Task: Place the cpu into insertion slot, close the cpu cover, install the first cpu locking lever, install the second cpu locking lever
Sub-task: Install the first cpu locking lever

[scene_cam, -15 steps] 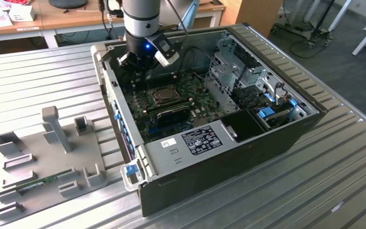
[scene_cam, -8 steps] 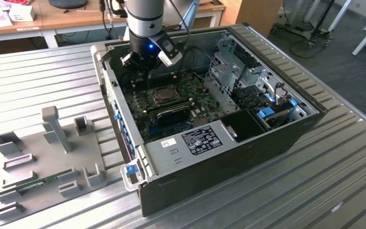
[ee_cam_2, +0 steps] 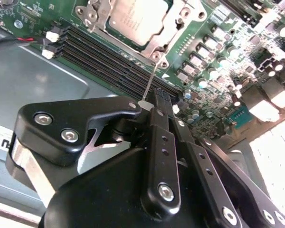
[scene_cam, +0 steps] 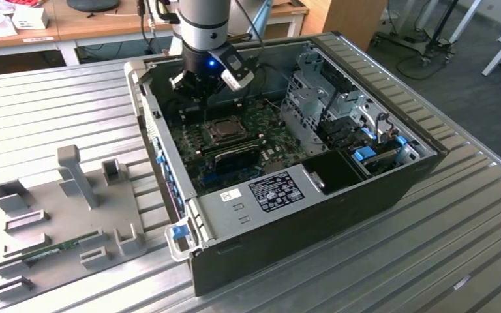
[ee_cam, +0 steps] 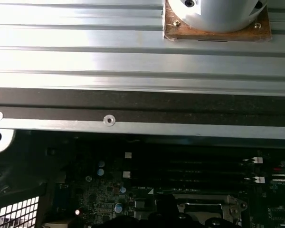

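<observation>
Clamping a thin locking lever (ee_cam_2: 151, 81), the end effector (ee_cam_2: 150, 102) hides the lever's tip.

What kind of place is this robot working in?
Probably a robotics lab or workshop: a robot arm reaches into an open computer case that sits on a ribbed metal table, with wooden desks behind.
</observation>
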Robot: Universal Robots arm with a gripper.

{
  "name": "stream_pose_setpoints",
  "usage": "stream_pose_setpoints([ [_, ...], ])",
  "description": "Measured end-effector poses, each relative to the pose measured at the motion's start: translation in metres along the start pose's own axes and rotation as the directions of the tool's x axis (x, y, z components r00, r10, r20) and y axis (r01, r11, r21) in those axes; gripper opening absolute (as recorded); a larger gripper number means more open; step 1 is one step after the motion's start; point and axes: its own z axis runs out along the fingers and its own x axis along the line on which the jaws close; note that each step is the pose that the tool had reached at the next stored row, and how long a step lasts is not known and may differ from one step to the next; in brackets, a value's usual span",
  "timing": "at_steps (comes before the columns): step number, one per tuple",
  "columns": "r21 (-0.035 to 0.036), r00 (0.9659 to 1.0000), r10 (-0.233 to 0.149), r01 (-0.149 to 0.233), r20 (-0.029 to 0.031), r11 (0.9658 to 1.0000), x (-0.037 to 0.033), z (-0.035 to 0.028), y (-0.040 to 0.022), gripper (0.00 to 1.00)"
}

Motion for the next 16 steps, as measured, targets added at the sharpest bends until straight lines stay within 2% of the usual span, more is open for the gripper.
stream_pose_setpoints([
  [4,-0.0028,1.0,0.0,0.0,-0.0001,1.0,-0.004,0.0001,-0.0008,0.11],
  [16,-0.0037,1.0,0.0,0.0,0.0,1.0,-0.0067,0.0004,-0.0009,0.11],
])
